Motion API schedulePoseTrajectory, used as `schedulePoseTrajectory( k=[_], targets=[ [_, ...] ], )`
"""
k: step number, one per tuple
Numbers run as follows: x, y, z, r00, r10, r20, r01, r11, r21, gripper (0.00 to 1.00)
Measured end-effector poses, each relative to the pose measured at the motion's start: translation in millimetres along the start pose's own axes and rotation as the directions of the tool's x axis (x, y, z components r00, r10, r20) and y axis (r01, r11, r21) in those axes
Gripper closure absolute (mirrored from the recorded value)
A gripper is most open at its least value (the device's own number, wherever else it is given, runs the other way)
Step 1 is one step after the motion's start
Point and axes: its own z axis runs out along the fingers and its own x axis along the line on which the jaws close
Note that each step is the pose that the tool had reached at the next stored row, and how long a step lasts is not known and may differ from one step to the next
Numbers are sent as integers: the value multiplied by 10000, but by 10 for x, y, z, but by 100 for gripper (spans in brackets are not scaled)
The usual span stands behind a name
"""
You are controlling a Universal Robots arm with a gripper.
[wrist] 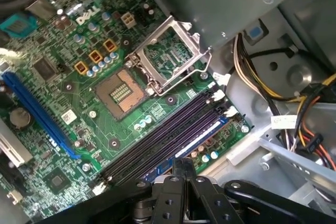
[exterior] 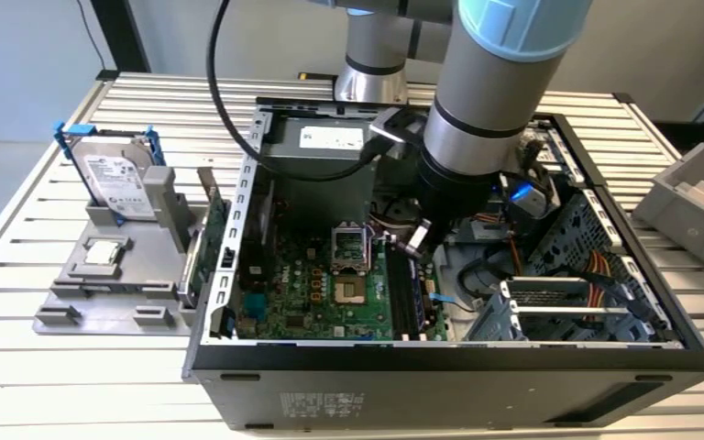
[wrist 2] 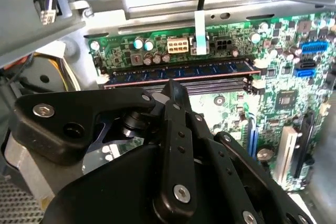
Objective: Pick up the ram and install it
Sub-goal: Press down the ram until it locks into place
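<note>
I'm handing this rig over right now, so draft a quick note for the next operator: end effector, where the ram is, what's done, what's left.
End effector: down inside the computer case, its tip right at the ram; gripper closed.
Ram: standing in the memory slot nearest the motherboard edge.
Done: pickup, and the ram brought into the slot.
Left: full seating and latching are not confirmed by these views.

A white logo (wrist: 86, 18) stands on the motherboard (wrist: 68, 51); printed labels sit on the hard drive (exterior: 117, 179), power supply (exterior: 327, 151) and case (exterior: 450, 394), wording illegible.
</note>
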Motion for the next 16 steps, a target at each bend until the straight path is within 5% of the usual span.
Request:
schedulePoseTrajectory(
  k=[7,16],
  targets=[
    [0,0,6,9961,-888,-21,888,9960,-35,100],
    [-3,-5,19,9774,-2115,-45,2115,9773,-87,100]
  ],
)
